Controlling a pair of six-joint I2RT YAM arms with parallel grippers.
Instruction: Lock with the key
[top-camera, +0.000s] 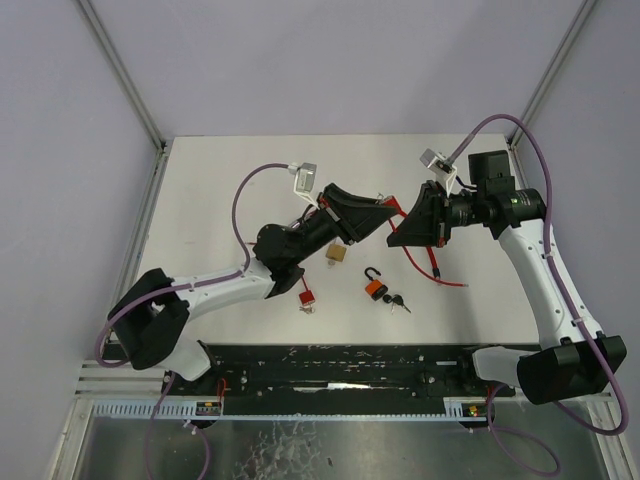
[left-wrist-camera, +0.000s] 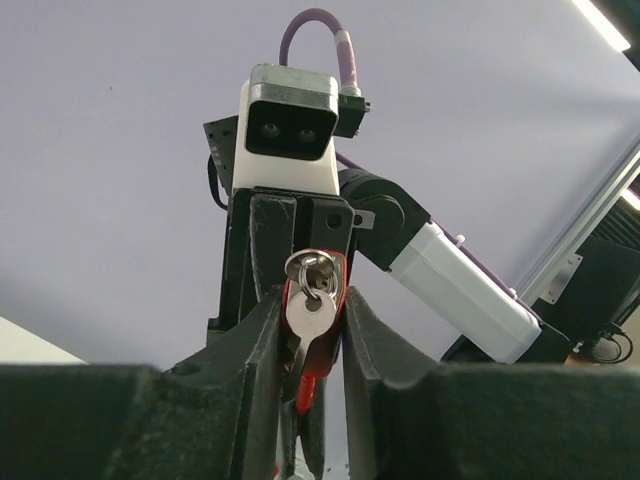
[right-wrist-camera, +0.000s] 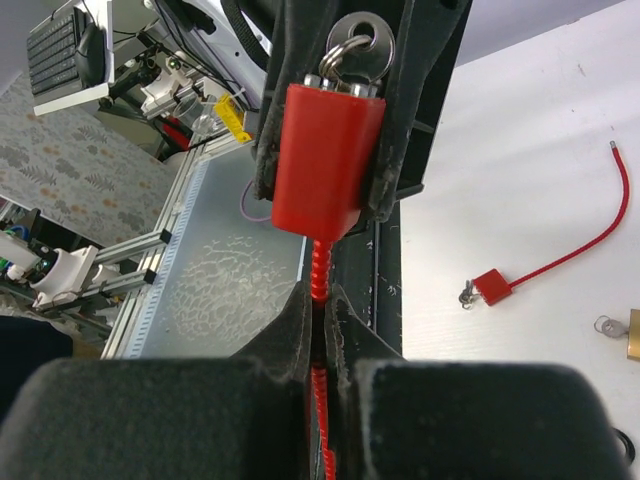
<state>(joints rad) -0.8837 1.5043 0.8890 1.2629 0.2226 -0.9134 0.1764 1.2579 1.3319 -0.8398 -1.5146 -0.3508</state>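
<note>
Three spare padlocks lie on the table (top-camera: 210, 190) below: one brass padlock (top-camera: 336, 254), one small red padlock (top-camera: 306, 297), one orange padlock (top-camera: 372, 289) beside a key bunch (top-camera: 398, 301). One red cable lock (right-wrist-camera: 325, 160), silver key (left-wrist-camera: 308, 312) at its top, hangs mid-air, clenched by the left gripper (left-wrist-camera: 312, 345); the right gripper (right-wrist-camera: 320, 305) pinches its ribbed cable (right-wrist-camera: 318, 262)

White counter (top-camera: 200, 220): brass padlock (top-camera: 337, 254) mid-frame; red padlock (top-camera: 307, 297) lower left; orange padlock (top-camera: 372, 288), shackle open, beside black keys (top-camera: 397, 301); red cable (top-camera: 447, 280) right.
</note>
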